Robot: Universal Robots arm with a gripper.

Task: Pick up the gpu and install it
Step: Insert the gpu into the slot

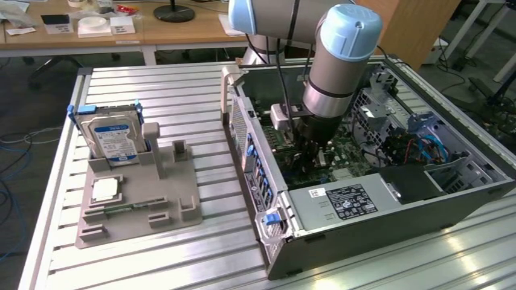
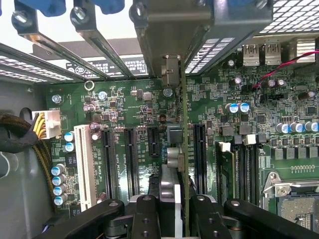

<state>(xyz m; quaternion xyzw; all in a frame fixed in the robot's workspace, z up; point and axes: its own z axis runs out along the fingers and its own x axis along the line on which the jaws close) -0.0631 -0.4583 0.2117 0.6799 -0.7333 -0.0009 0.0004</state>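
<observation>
Exterior view: open case point(image 1: 387, 223) lies on its side on the slatted table point(image 1: 161, 96). The arm point(image 1: 335, 66) comes in from 12 o'clock and reaches down into the case near its middle. The power supply point(image 1: 342, 202) sits at 6 o'clock from the arm, inside the case. The grey fixture point(image 1: 137, 211) is at 9 o'clock from the case, well apart from it. A hard drive point(image 1: 113, 136) stands upright at the fixture's 11 o'clock corner, a CPU point(image 1: 106, 190) lies flat below it, and a memory stick point(image 1: 121, 208) lies just beside the CPU at 6 o'clock. Wrist view: gripper point(image 2: 175, 214) is over the motherboard point(image 2: 144, 107), jaws clamped on the gpu point(image 2: 182, 149), one black finger point(image 2: 144, 211) on each face. The card is seen edge-on as a thin green line, with its silver bracket point(image 2: 170, 72) at the far end, close to the case's rear slot bars point(image 2: 99, 47). The card's edge runs parallel to the black slots point(image 2: 130, 159). It lies between two of them, just beside the long one point(image 2: 199, 149). Cannot tell whether the card's edge touches a slot or hangs above the board. A white slot point(image 2: 84, 164) and a white power connector point(image 2: 47, 124) lie off to one side, apart from the card.
</observation>
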